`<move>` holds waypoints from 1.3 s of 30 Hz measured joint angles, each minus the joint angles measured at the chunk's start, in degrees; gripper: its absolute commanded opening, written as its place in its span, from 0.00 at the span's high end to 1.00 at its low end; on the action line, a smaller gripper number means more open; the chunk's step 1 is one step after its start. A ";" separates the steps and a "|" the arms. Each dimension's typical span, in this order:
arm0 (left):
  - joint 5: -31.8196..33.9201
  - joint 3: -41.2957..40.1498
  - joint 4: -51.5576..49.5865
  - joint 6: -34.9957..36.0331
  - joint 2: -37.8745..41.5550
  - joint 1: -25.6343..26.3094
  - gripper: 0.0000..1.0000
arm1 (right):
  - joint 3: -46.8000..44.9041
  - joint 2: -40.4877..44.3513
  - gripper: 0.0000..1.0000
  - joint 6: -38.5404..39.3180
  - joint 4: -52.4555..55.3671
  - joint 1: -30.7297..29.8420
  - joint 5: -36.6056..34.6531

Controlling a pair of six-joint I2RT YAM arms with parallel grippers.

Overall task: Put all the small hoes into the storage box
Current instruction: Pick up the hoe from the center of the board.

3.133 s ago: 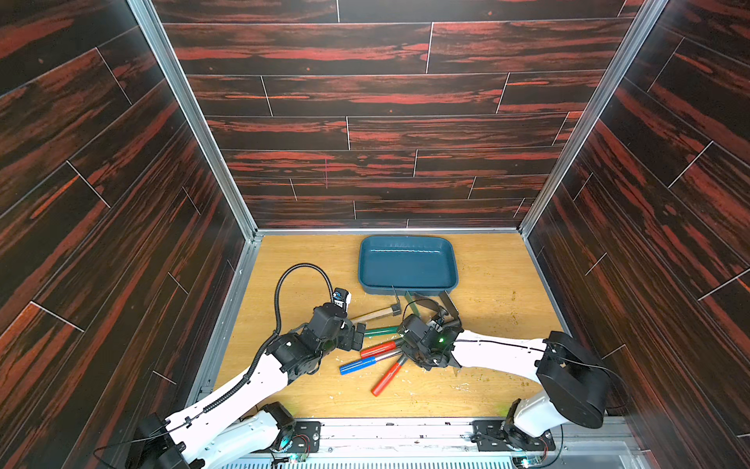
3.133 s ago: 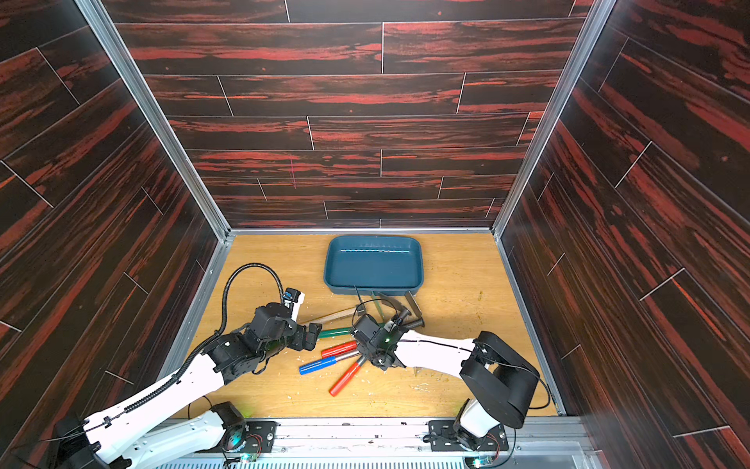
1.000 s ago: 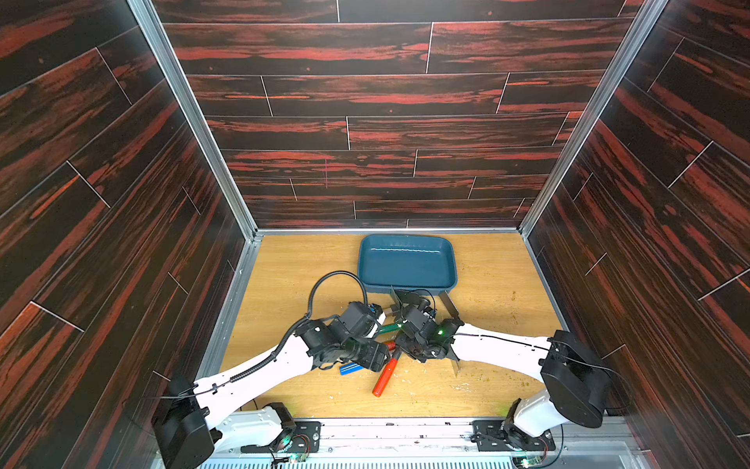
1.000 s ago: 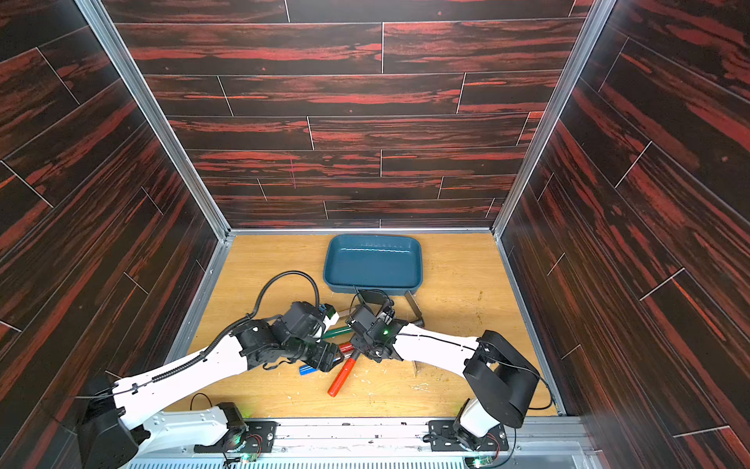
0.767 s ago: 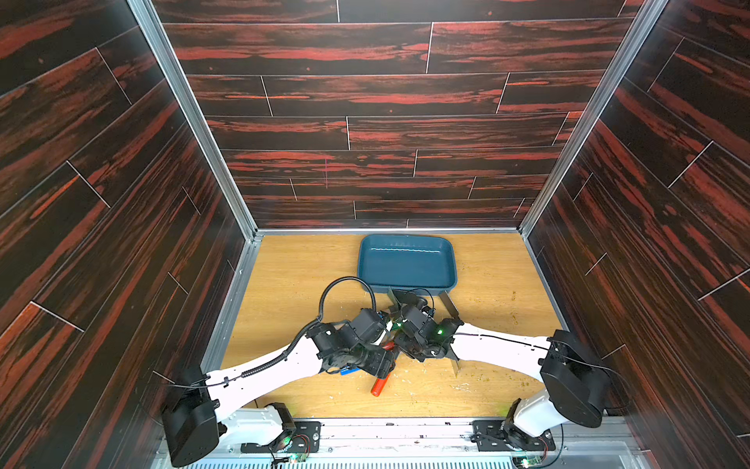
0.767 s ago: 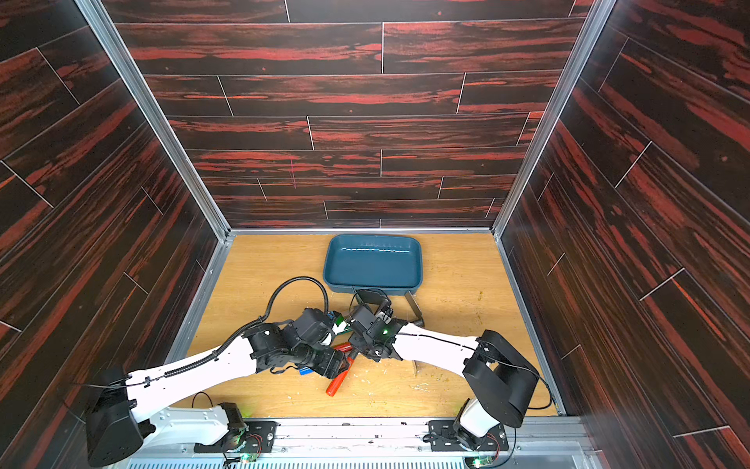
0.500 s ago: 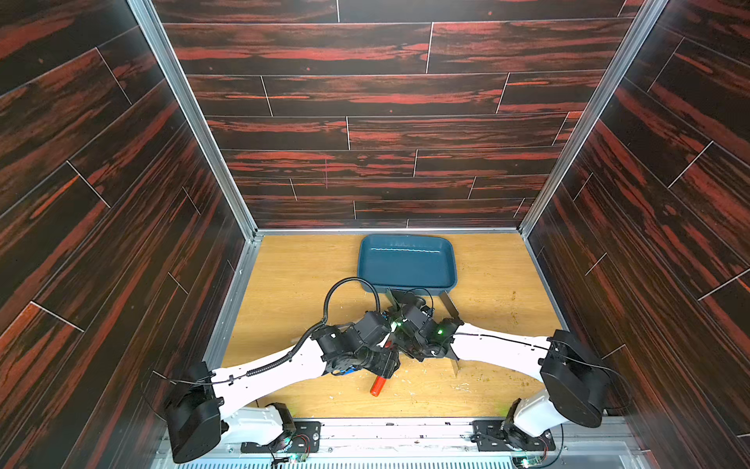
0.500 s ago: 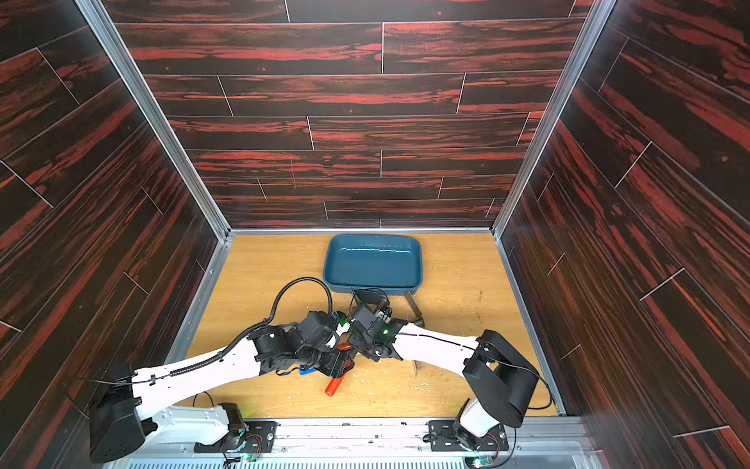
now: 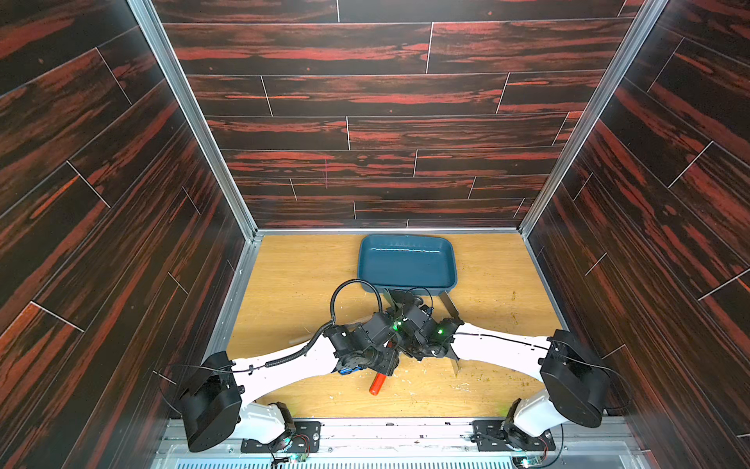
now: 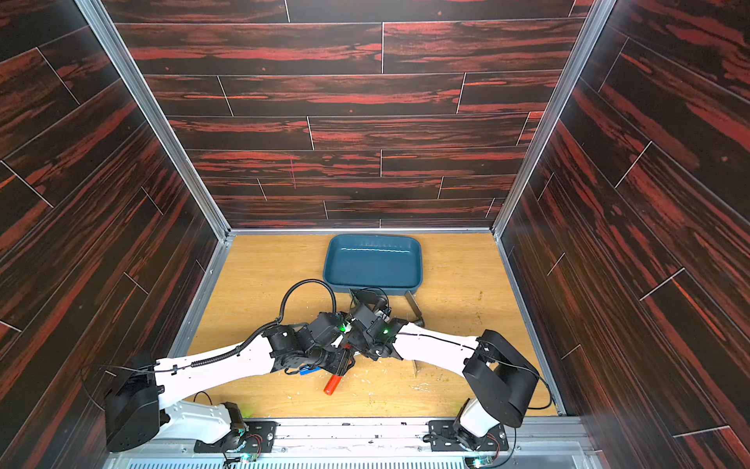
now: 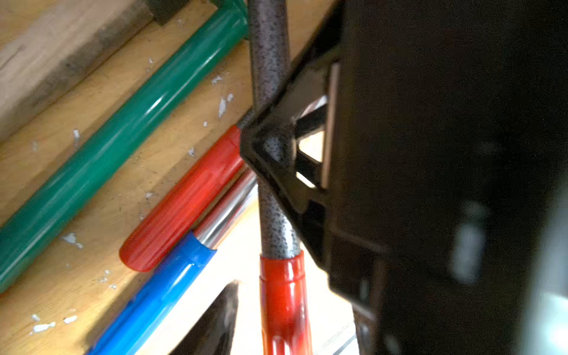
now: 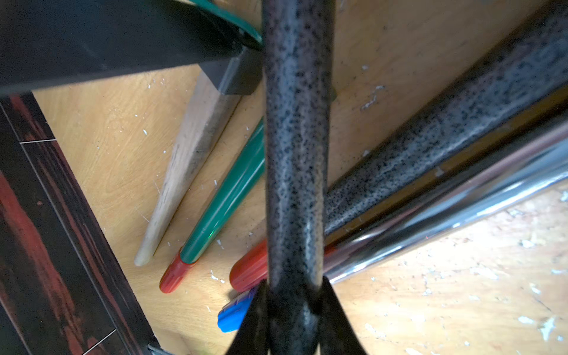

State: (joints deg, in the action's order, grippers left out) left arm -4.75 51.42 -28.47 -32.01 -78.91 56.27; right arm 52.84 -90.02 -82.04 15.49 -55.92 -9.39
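Small hoe: speckled grey shaft, glossy red grip; crosses over the other handles, well short of the box.
Right gripper: clamped on that shaft.
Left gripper: astride the same shaft above the red grip, one finger touching; not clamped yet.
Beneath: second red grip, blue grip, green handle, wooden handle.
Storage box: empty, near the back wall.
Step, judged: securing the hoe before the carry.
Next: firm hold, then clear the pile, travel to the box, lower slanted.
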 measured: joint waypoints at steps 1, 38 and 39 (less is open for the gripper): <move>0.31 0.00 0.02 0.00 -0.15 0.00 0.40 | -0.11 0.00 1.00 0.00 -0.13 0.02 0.02; 1.81 -2.60 2.82 -0.90 -3.43 0.07 0.57 | -2.86 0.52 1.00 -2.05 -4.63 0.04 0.33; 1.81 -2.60 2.84 -0.92 -3.43 0.07 0.56 | -2.93 0.66 1.00 -2.16 -4.79 0.04 0.31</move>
State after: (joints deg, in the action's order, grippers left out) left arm -2.94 48.82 -25.63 -32.93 -82.35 56.34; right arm 49.91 -89.36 -84.20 10.70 -55.88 -9.08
